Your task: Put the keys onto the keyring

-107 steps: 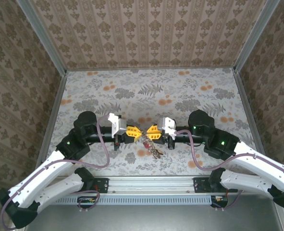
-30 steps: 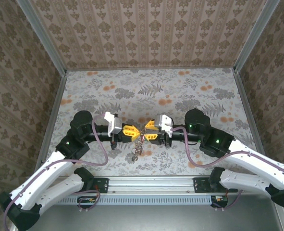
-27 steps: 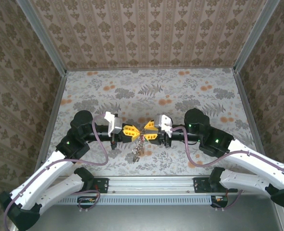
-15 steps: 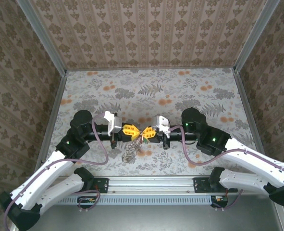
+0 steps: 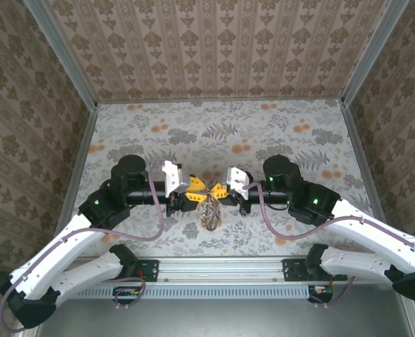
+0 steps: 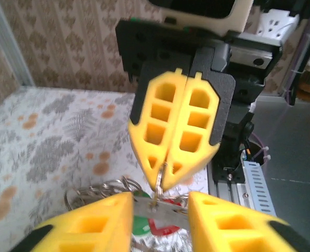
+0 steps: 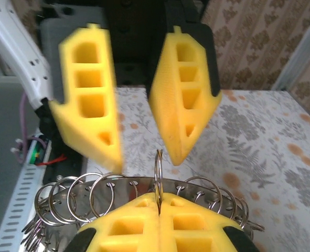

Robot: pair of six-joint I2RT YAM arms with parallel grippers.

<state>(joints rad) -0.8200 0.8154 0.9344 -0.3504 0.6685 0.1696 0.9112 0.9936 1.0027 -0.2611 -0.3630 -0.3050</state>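
Yellow fingers of the right pincer (image 7: 159, 205) are pressed together on a thin silver ring (image 7: 158, 170) that stands upright from their tips. Facing it, the left pincer (image 7: 144, 157) has its fingers spread wide, and from that side the top of the ring shows between them.

In the left wrist view a flat silver strip (image 6: 155, 206) lies across the gap between the left fingers. A red tag (image 6: 164, 229) and a green tag (image 6: 139, 223) sit just below it. Whether the fingers touch the strip I cannot tell.

The keyring (image 5: 209, 213), a dark bunch strung with many small rings, sits just on the near side of the two pincer tips, in the near middle of the worktop (image 5: 263, 133). The walls (image 5: 24, 105) to the left, right and far side stand well apart from both pincers, and bare floral worktop stretches from the pincers to the far wall.

Half a second ago the bunch lay further left, under the left pincer. Now it is below the spot where the two pincers face each other.
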